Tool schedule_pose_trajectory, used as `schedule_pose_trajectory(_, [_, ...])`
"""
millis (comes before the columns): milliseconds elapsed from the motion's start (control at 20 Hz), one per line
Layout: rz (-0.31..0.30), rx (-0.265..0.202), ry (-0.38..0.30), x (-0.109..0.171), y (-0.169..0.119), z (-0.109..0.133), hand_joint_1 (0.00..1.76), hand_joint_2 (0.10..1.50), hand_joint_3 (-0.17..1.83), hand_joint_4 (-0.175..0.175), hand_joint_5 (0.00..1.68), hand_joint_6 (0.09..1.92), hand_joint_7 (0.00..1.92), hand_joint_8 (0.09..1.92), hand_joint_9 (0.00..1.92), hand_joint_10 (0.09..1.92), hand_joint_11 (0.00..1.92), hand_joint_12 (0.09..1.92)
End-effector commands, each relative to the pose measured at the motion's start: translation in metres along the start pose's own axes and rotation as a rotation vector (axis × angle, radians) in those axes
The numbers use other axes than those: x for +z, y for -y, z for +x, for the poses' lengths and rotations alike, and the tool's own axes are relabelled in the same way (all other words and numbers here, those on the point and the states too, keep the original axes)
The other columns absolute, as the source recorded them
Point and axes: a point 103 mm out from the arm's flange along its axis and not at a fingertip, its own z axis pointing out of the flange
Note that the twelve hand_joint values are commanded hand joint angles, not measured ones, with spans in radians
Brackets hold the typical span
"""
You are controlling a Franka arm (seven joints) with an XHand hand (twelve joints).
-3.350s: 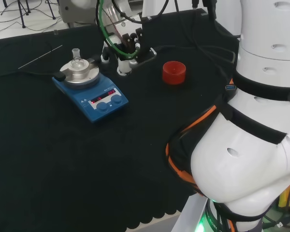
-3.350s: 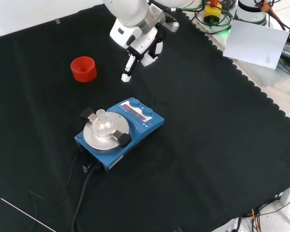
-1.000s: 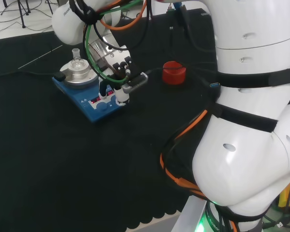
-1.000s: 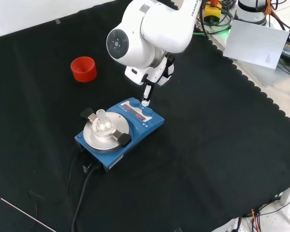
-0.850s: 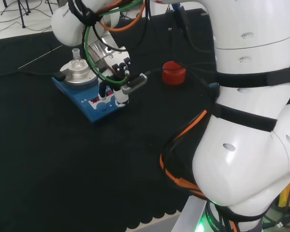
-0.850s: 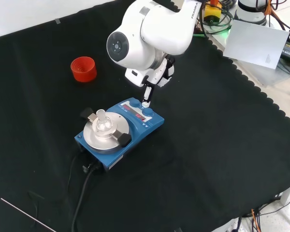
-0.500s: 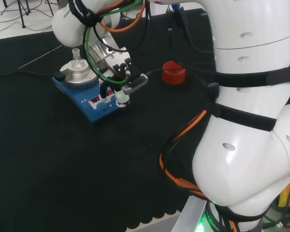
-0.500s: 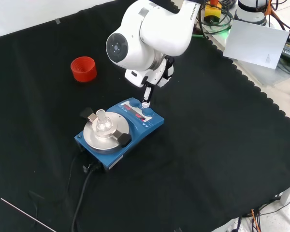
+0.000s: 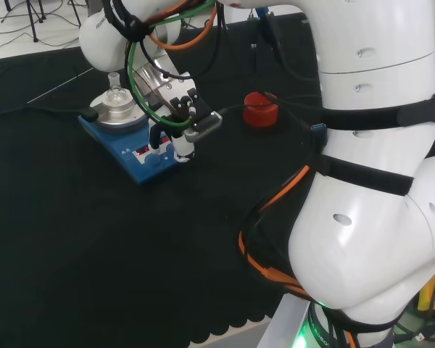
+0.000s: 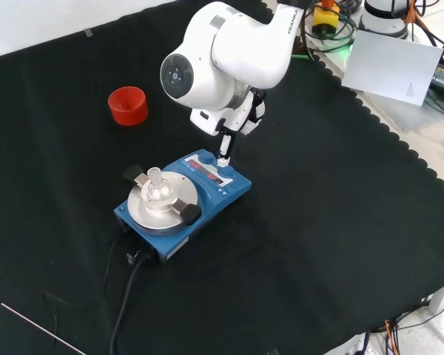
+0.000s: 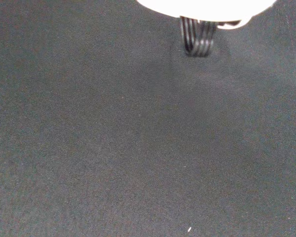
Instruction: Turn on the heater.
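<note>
I've got the hand [image 10: 229, 126] over the front panel of the heater [image 10: 183, 201], which sits mid-cloth in the front view, one straight finger [image 10: 223, 150] pointing down with its tip at the right blue knob [image 10: 226, 170]; contact looks likely but I can't confirm it. Hand state: one finger extended, holding nothing; the rest is tucked behind the arm link and unclear. To do this step well, I'd keep the fingertip centred on that knob, push or turn it slowly and watch the red display [image 10: 207, 171] for a change, not sliding off toward the panel edge or shoving the whole unit along the cloth. The small flask [image 10: 157, 188] clamped on the plate [image 10: 151, 208] shouldn't be bumped. Count: one heater, two blue knobs, one flask, one red cup [image 10: 128, 105] well apart from it, one thin rod [image 10: 41, 330] near the cloth edge, one power cable [image 10: 126, 303].
</note>
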Motion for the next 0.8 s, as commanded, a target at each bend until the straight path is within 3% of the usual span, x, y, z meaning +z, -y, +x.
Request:
schedule_pose_trajectory(50, [0.0,-0.001,0.008,0.0025,-0.0025,0.0006,1.47,0.64,1.12,-0.006,0.37,0.09,1.67,1.82,1.81,1.6,1.7,1.53])
schedule_pose_trajectory(800, [-0.012,-0.007,0.001,0.0065,-0.0063,0.0043,1.47,0.63,1.13,-0.006,0.37,0.09,1.67,1.82,1.81,1.6,1.7,1.53])
